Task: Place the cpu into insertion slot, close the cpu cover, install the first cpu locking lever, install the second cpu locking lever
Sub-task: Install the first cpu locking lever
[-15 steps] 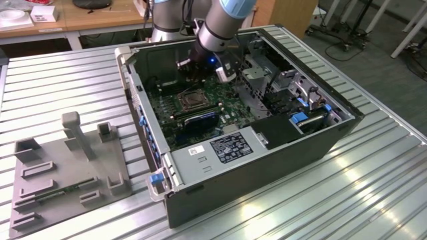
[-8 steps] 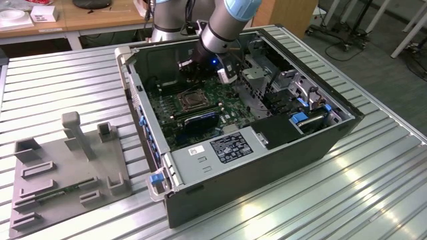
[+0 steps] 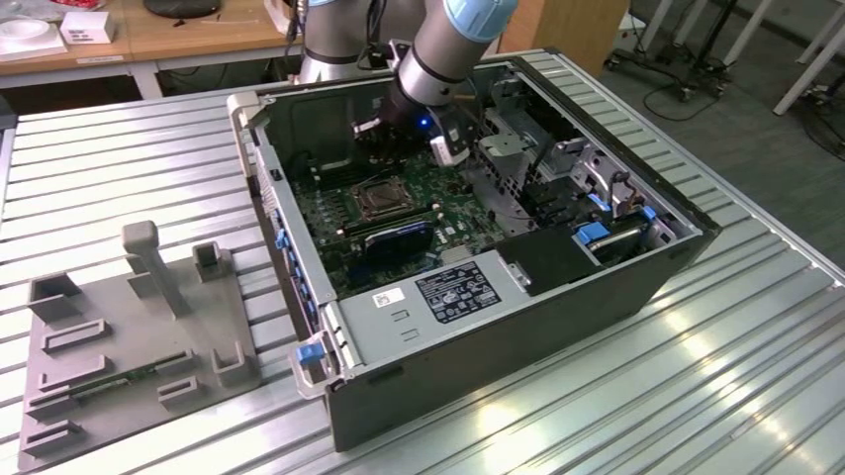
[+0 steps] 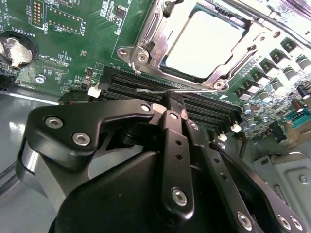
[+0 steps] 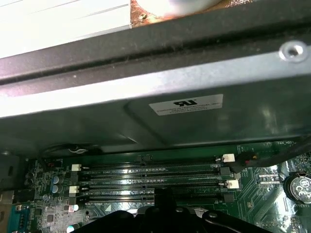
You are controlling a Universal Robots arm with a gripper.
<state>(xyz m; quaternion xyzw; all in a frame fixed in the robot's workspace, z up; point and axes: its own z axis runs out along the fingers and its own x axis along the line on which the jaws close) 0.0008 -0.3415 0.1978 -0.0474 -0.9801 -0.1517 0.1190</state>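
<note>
In the second wrist view the cpu (image 4: 201, 41) lies in the insertion slot (image 4: 170, 68), its bright metal top showing through the window of the cpu cover (image 4: 146, 48), which lies flat over it. A thin silver locking lever (image 4: 160, 90) runs along the socket's near edge, just past my gripper (image 4: 176, 102). The black fingers (image 4: 172, 145) are pressed together with nothing seen between them. In the exterior view the gripper (image 3: 375, 139) hangs inside the open computer case, over the board just beyond the socket (image 3: 374, 201).
Long black memory slots (image 5: 150, 177) lie between the gripper and the case wall (image 5: 146, 97). A coin battery (image 4: 17, 51) sits on the green board. A labelled power supply (image 3: 449, 292) fills the case front. A grey fixture (image 3: 133, 327) stands on the table at the exterior view's left.
</note>
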